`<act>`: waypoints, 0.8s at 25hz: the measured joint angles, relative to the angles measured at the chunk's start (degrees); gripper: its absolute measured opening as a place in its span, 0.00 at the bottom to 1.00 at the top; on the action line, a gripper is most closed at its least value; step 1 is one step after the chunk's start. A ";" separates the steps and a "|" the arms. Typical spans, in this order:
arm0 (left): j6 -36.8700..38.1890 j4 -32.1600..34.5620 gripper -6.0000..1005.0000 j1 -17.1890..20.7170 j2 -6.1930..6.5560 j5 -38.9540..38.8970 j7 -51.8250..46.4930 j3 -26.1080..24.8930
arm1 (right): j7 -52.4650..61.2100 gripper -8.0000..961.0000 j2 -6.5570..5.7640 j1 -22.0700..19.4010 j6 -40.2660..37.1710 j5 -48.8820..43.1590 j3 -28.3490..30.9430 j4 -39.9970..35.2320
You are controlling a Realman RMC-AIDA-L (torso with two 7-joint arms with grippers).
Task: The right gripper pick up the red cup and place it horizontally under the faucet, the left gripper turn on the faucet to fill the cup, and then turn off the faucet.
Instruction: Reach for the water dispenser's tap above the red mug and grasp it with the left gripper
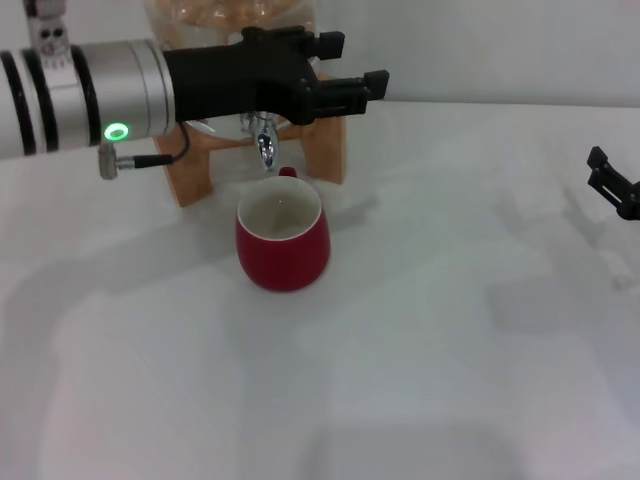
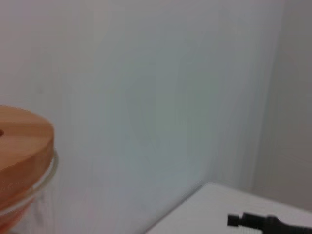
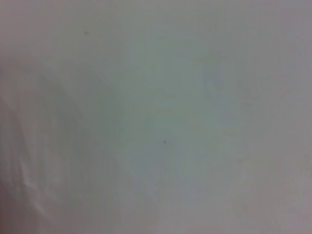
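Reaching in from the upper left of the head view, the left gripper (image 1: 350, 68) lies stretched out level across the top of the frame on its silver-white arm (image 1: 85, 90), green light (image 1: 117, 131) glowing on the underside. Its two black fingers (image 1: 325, 44) stand apart, pointing right, with the gripper body right over the faucet (image 1: 264, 140) — whether it's touching the lever I cannot tell, the body hides it. The chrome spout pokes down beneath, set in the wooden stand (image 1: 198, 168), the clear jar (image 1: 215, 12) rising behind.

The red cup (image 1: 283, 235) stands upright on the white table (image 1: 450, 350), centre-left of the frame, mouth open upward, white inside, handle turned to the back, just below and in front of the spout.

Over at the right edge, mid-height, the right gripper (image 1: 614, 186) peeks in, well apart from the cup; its fingers are apart.

From the left wrist view: the jar's wooden lid (image 2: 22, 141) at lower left, a black claw tip at the bottom right.
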 joint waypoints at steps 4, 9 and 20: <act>-1.99 1.52 0.76 -1.62 0.04 4.86 -4.37 -1.72 | 0.03 0.91 0.04 0.14 0.00 -0.06 0.00 0.00; -4.93 2.26 0.76 -5.23 0.34 15.56 -12.68 -5.71 | 0.04 0.91 0.15 0.22 0.00 -0.21 0.00 0.01; -6.76 3.33 0.76 -9.26 -0.48 27.34 -19.76 -6.31 | 0.04 0.91 0.26 0.25 0.00 -0.43 -0.10 0.20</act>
